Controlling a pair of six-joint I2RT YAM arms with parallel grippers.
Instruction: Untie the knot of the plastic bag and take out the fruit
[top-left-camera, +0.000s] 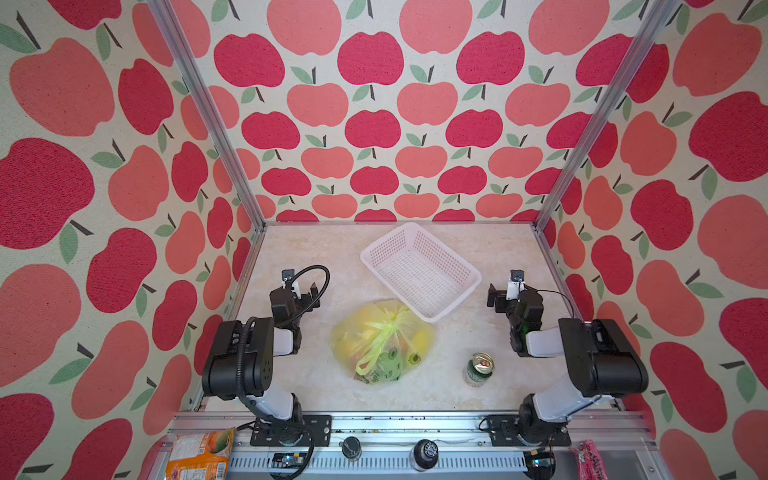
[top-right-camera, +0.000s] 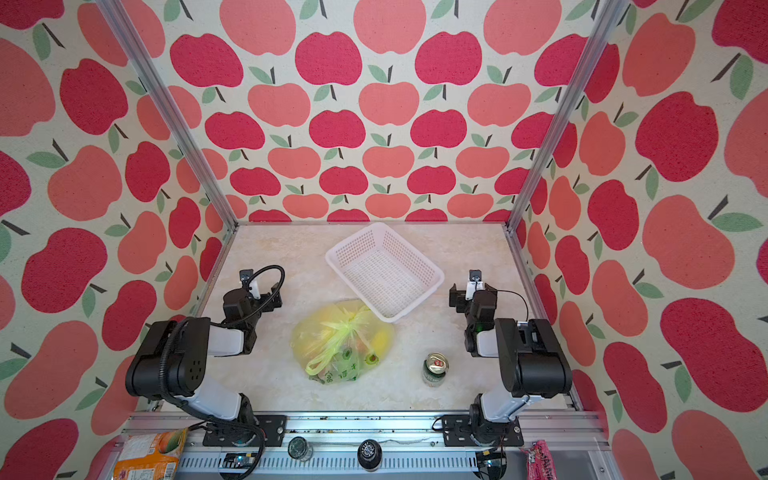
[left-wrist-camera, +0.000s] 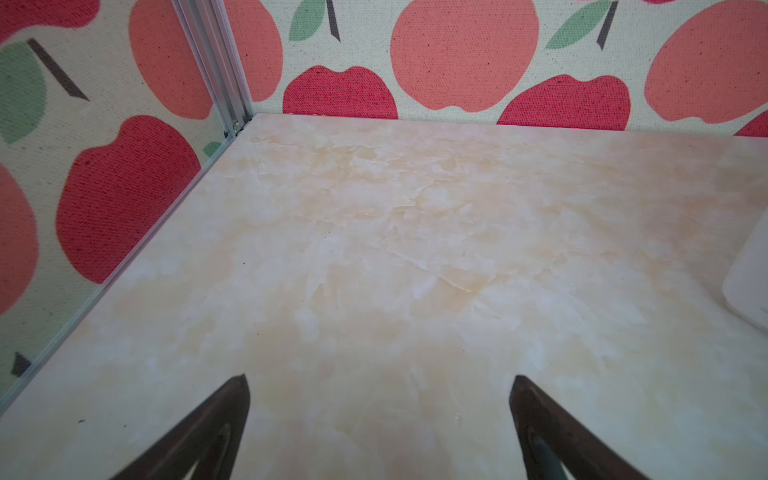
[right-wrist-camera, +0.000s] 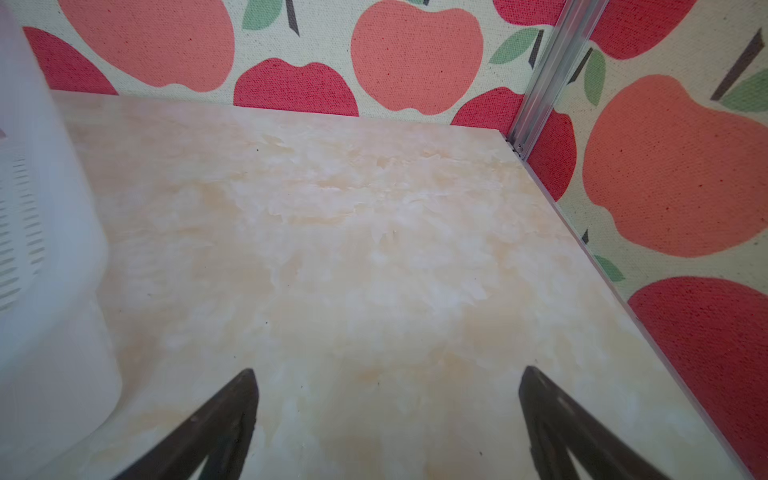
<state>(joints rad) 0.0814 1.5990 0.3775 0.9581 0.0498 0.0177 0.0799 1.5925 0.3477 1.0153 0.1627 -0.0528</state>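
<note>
Both pincers first: left gripper (left-wrist-camera: 380, 378) and right gripper (right-wrist-camera: 388, 370) stand at full spread, nothing between the fingers, only bare table (left-wrist-camera: 374, 249) under them. They sit either side of the load, well apart from it. Plastic bag (top-left-camera: 374, 345) lies mid-table between the arms, tied; knot (top-left-camera: 390, 323) sits on top toward the far side, with one loose loop (top-left-camera: 365, 361) trailing toward the near edge. Fruit (top-left-camera: 420, 340) is all inside, seen through the film; count unclear. Risks as I see them: the film is thin, so pinching bag wall instead of a handle strip likely tears it or drags the whole bag. Pulling the wrong strand would cinch the knot tighter, and tugging with one arm and no counter-hold lifts the lot. White basket (top-left-camera: 473, 276) has its near corner just beside the bag, contact unclear, so a sideways yank may shove it. Green can (top-left-camera: 478, 370) stands upright near the right arm's way in; an elbow sweep could tip it. Once the bag opens, round fruit may roll.
</note>
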